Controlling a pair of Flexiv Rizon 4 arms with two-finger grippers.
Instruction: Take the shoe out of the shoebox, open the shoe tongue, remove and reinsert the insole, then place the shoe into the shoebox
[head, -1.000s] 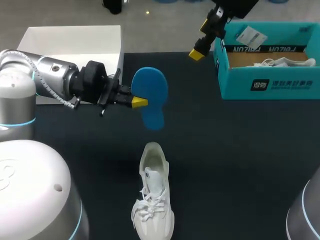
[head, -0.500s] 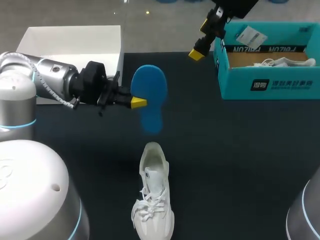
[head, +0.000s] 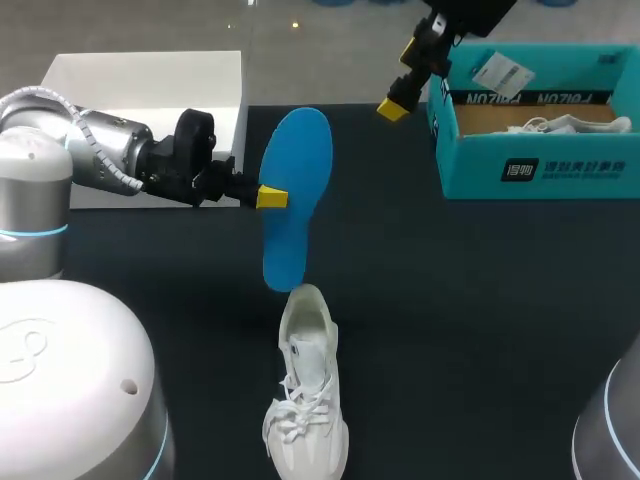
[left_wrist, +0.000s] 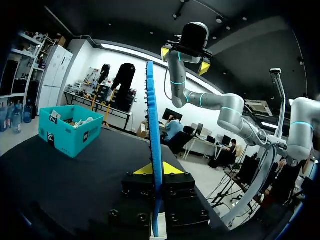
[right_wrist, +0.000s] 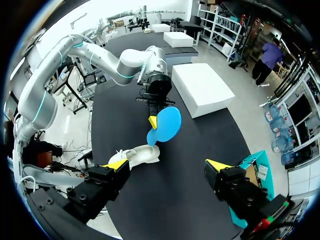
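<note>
Edgewise, nubbed blue insole (head: 300, 160), left gripper (head: 270, 197) pinching

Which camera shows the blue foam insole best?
The head view: the blue foam insole shows its whole outline, held in the left gripper by the white sneaker. The left wrist view sees it edge-on; the right wrist view shows it small and distant.

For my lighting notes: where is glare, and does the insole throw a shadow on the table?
Head view: highlights on the metal shell of the left arm; no insole shadow shows on the table. Right wrist view: the white lid looks brightest.
</note>
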